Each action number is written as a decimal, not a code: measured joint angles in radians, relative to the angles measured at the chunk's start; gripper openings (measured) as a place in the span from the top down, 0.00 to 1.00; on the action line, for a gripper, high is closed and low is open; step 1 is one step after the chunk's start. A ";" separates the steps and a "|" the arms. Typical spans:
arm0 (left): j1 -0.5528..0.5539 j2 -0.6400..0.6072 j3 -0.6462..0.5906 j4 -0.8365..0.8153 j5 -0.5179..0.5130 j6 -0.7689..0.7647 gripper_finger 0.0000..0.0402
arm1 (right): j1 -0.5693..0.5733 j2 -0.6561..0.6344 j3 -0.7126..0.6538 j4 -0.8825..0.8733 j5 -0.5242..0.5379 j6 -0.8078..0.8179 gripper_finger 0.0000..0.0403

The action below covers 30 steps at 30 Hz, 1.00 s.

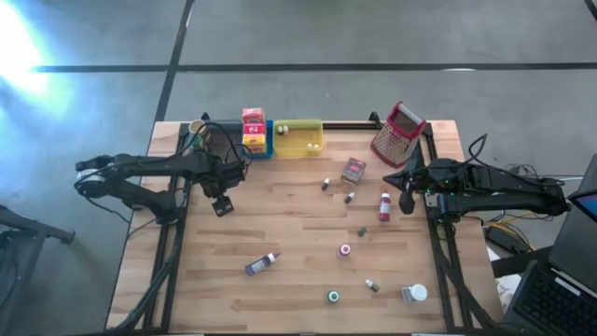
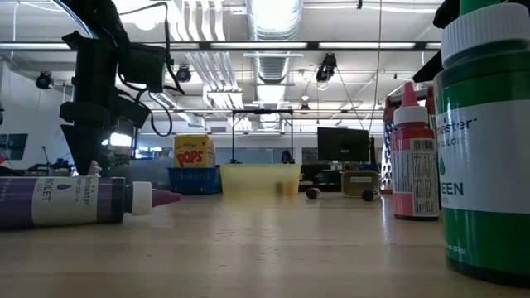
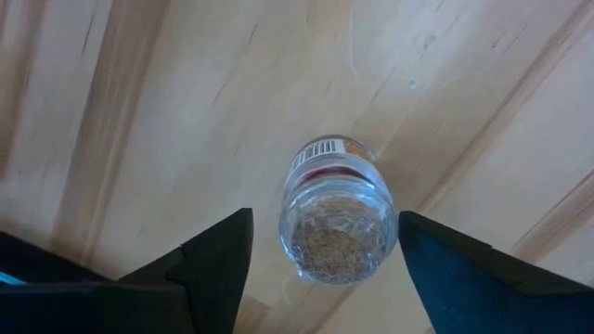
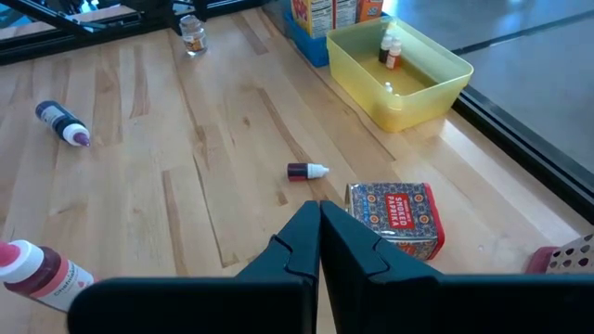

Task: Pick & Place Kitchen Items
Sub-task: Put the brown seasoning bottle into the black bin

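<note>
We see the left gripper (image 3: pixel 320 255) pointing down over the table's (image 1: pixel 280 233) left-centre, its 2 fingers (image 3: pixel 209 264) spread apart on either side of a small jar (image 3: pixel 336 218). The jar stands upright on the wood between them, clear of both fingers, so nothing is gripped. It is clear glass or plastic, filled with a speckled grey-brown seasoning, with a barcode and a red-banded label on its side. From the right wrist we see the same jar (image 4: pixel 192 35) standing near the table's far edge.

The right gripper (image 4: pixel 320 232) waits at the table's right side, its fingers pressed together on nothing. Just ahead of it lies a patterned tin (image 4: pixel 394 218) with a red edge, and beside that a tiny dark bottle (image 4: pixel 306 171) with a white cap on its side.

At the back edge a yellow tray (image 1: pixel 298 138) holds a few tiny bottles (image 4: pixel 390 48), and a blue tray (image 1: pixel 266 145) next to it holds a red and yellow box (image 1: pixel 253 129). A grater (image 1: pixel 399 133) leans at the back right.

Elsewhere on the wood lie a purple bottle (image 1: pixel 262 264) on its side, a red bottle (image 1: pixel 384 207), a pink-capped item (image 1: pixel 344 250), a green-capped one (image 1: pixel 333 297) and a white-capped jar (image 1: pixel 414 294).
</note>
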 joint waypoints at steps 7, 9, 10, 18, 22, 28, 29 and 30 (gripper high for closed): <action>0.000 0.000 0.000 0.002 -0.006 0.000 0.35 | -0.001 0.000 0.000 0.000 0.000 0.000 0.98; 0.000 0.000 0.000 0.002 -0.006 0.000 0.38 | -0.001 -0.001 0.000 0.000 0.000 0.000 0.98; 0.000 0.000 0.000 0.002 -0.006 0.000 0.40 | -0.001 -0.001 0.000 0.000 0.000 0.000 0.98; 0.000 0.000 0.000 0.002 -0.008 0.011 0.54 | -0.001 -0.001 0.000 0.000 0.000 0.000 0.98; 0.000 0.000 0.001 0.000 -0.008 0.026 0.53 | -0.001 -0.001 0.000 0.000 0.000 0.000 0.98; 0.000 0.000 0.057 -0.037 0.002 0.129 0.51 | 0.000 -0.001 0.000 0.000 0.000 0.000 0.98; 0.000 0.000 0.072 -0.038 0.002 0.146 0.52 | 0.000 -0.001 0.000 0.000 0.000 0.000 0.98; 0.000 0.000 0.088 -0.038 0.001 0.161 0.52 | 0.000 -0.001 0.000 0.000 0.000 0.000 0.98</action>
